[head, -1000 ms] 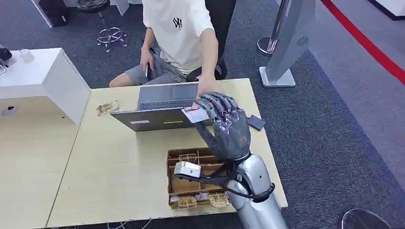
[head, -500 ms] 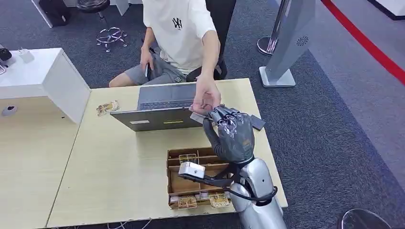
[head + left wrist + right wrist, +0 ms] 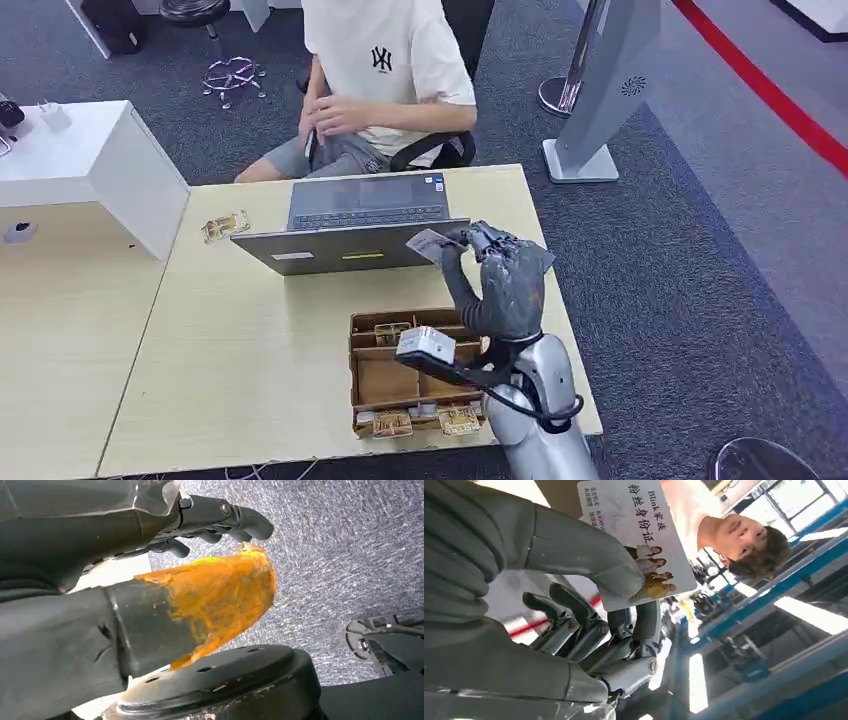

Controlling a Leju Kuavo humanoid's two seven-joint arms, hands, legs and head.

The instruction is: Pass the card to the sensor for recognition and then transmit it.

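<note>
- The right robot hand (image 3: 497, 272) stands raised right of centre in the head view, over the right part of the desk (image 3: 250, 340), its thumb and fingers pinching the card (image 3: 425, 241).
- In the right wrist view the thick grey thumb (image 3: 589, 560) presses on the card (image 3: 639, 535) face, with the darker fingers (image 3: 574, 622) curled behind it; the card shows printed characters and a small photo of people.
- The card sits just at the right edge of the open laptop (image 3: 350, 225), which lies at centre frame on the desk.
- A small dark flat item (image 3: 545, 257) lies on the desk partly behind the hand.
- A brown cardboard tray (image 3: 375, 375) with compartments rests at lower centre, near the desk's front edge.
- A person in a white T-shirt (image 3: 385, 60) sits at the top centre, behind the laptop.
- The left robot hand (image 3: 220, 520) shows dark fingers curled above grey carpet; whether it holds anything I cannot tell.
</note>
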